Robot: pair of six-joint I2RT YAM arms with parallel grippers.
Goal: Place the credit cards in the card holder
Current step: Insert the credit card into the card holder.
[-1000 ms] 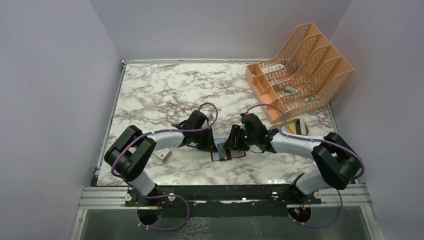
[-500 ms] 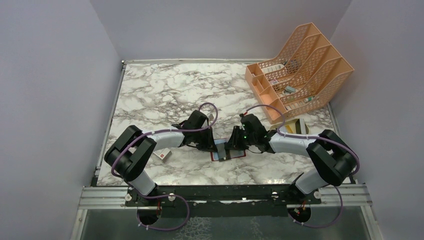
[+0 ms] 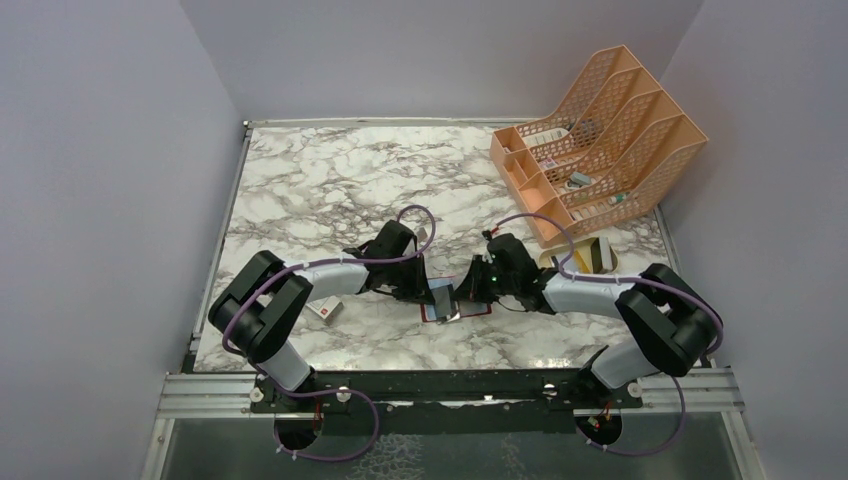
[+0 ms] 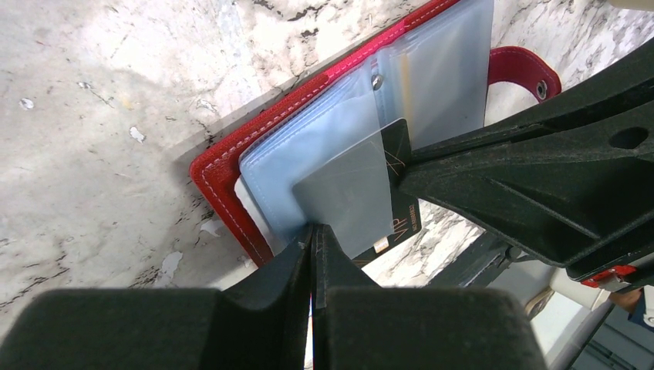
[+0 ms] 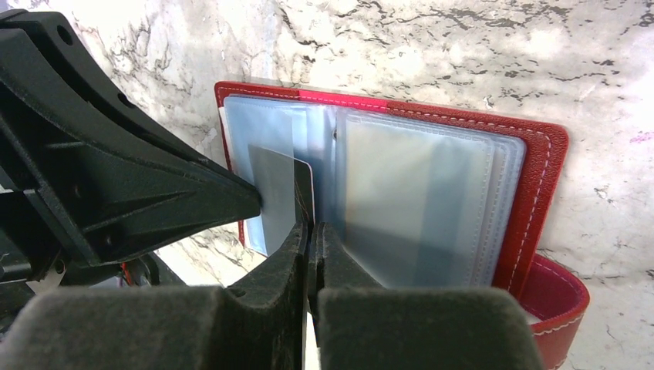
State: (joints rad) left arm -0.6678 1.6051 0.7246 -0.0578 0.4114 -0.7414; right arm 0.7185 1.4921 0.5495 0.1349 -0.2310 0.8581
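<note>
The wallet (image 5: 540, 193) lay open on the table (image 4: 116, 116) between the arms, clear sleeves fanned up. The left gripper (image 4: 312, 231) was clamped on the edge of one sleeve (image 4: 347, 200), apparently pinning that pocket so it couldn't flop. The dark card (image 4: 402, 220) sat partway into it, one end poking out below. The right gripper (image 5: 308, 227) was clenched tight at the card's corner, seemingly pinching it to drive it home, though exactly how much plastic it caught was hard to call. A second before, those right jaws had stood apart over the wallet; they had snapped shut, the arm shifting slightly. Left arm and wallet hadn't budged.
</note>
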